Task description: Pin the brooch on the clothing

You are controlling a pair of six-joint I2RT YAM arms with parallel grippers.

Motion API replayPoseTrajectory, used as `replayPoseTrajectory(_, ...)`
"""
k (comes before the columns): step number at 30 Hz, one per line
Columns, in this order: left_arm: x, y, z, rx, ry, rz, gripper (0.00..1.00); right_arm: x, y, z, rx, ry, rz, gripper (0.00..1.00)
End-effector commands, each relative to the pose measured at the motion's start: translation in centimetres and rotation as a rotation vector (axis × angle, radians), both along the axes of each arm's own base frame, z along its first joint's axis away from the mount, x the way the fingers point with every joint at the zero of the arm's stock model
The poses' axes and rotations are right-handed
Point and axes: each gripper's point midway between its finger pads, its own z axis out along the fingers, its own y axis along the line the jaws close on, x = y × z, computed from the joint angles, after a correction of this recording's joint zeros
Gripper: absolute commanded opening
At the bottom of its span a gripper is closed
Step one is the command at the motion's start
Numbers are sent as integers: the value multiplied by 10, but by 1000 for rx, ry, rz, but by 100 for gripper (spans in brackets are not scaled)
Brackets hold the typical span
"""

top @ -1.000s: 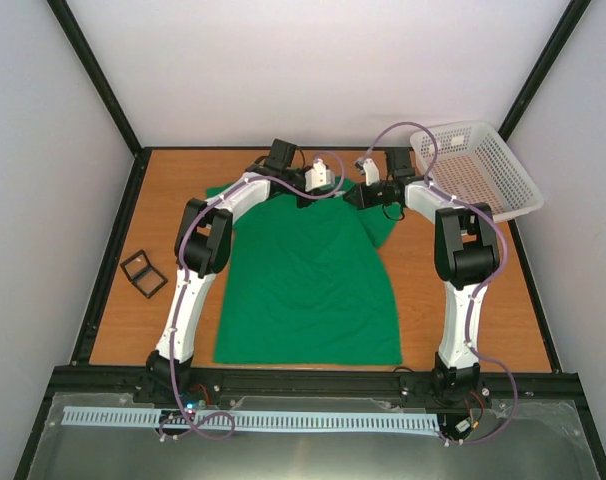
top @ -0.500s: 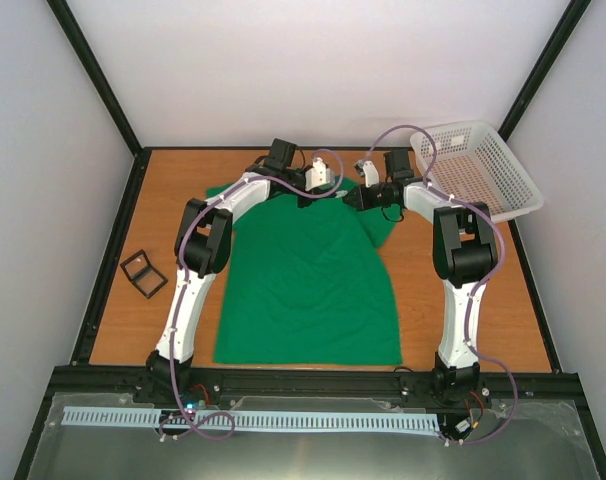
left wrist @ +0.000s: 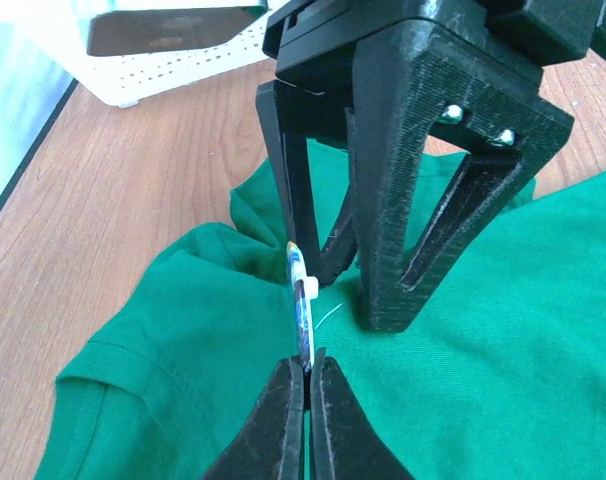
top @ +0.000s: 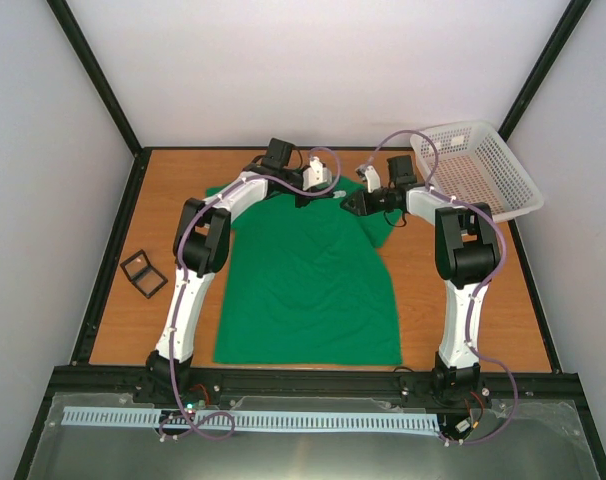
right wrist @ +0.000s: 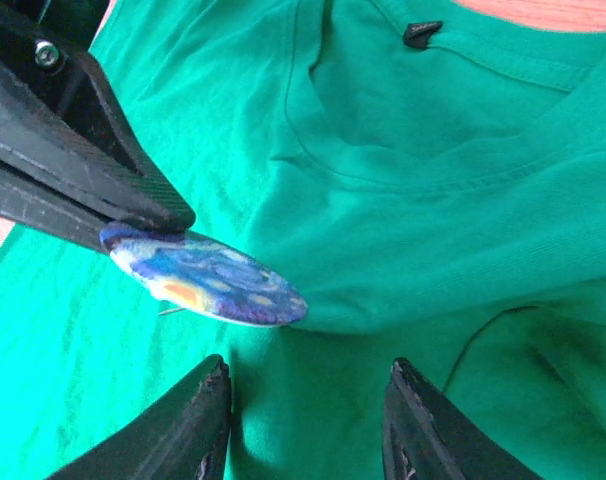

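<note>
Top external view: the green T-shirt [top: 303, 290] lies flat in the middle of the table [top: 389, 310], collar toward the far edge. The left gripper [top: 330, 192] and right gripper [top: 353, 203] meet over that collar end, probably so one steadies the badge while the other works its pin. Against a second ago, the right wrist has shifted slightly and its jaws, then closed, have parted. Left wrist view: the left jaws are clamped on the rim of the brooch [left wrist: 301, 295], held edge-on just above the cloth by the collar. Right wrist view: the right gripper's fingers [right wrist: 188, 430] stand apart, holding nothing, just beside the brooch's painted face.
</note>
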Motion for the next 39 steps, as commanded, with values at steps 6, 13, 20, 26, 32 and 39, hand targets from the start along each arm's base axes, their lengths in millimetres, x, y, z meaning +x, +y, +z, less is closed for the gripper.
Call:
replayPoseTrajectory(6, -2, 0, 35, -59, -23, -33, 1, -1, 7, 18, 82, -61, 35, 47)
replayPoseTrajectory(13, -4, 0, 41, -71, -22, -43, 1, 6, 8, 16, 95, -52, 19, 51)
replayPoseTrajectory(20, -5, -1, 39, -73, -11, -45, 1, 13, 8, 14, 100, -35, 1, 47)
replayPoseTrajectory(26, -8, 0, 40, -76, -5, -53, 1, 17, 10, 15, 123, -30, -14, 45)
replayPoseTrajectory(32, -10, -1, 43, -87, 0, -63, 1, 23, 8, 14, 134, -18, -58, 39)
replayPoseTrajectory(39, -13, -2, 44, -93, 9, -71, 1, 29, 10, 19, 208, 1, -114, 38)
